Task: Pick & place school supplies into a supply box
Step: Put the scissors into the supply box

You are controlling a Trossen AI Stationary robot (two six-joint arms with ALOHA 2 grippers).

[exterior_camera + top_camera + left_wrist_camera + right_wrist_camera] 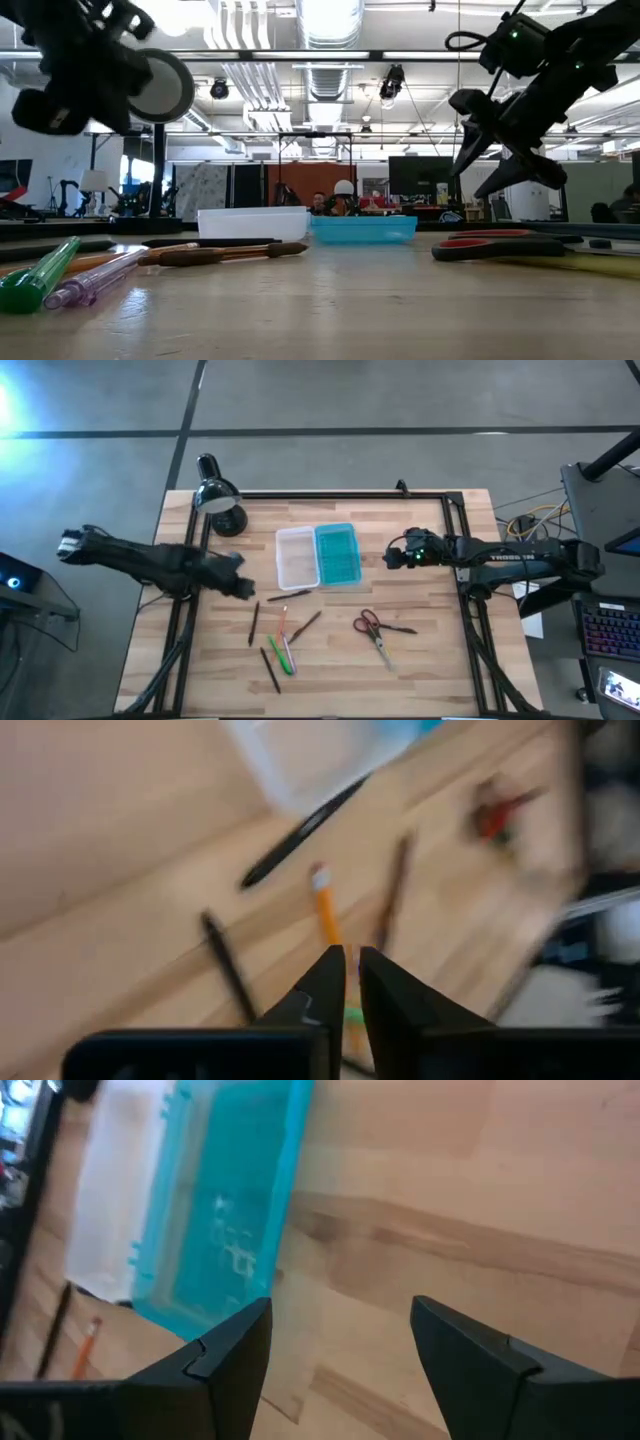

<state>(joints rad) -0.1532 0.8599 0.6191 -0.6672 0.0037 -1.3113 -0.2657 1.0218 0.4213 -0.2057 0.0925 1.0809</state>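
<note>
The supply box lies open at the table's middle: clear tray [297,557] beside its turquoise lid [337,555], both flat on the wood. Near of it lie the school supplies: red-handled scissors [375,627], an orange pencil [283,622], a green marker [283,656], a black pen [288,596] and several dark pencils [253,623]. My left gripper [243,588] hovers shut just left of the pens, holding nothing; its wrist view shows the tips [352,965] over the orange pencil [328,915]. My right gripper [388,557] hangs open above the table right of the lid [225,1220], empty.
A black desk lamp [215,495] stands at the far left corner, left of the tray. A black frame rail [330,494] runs along the table's far edge and sides. Bare wood lies beyond the dark pen right of the scissors and along the near edge.
</note>
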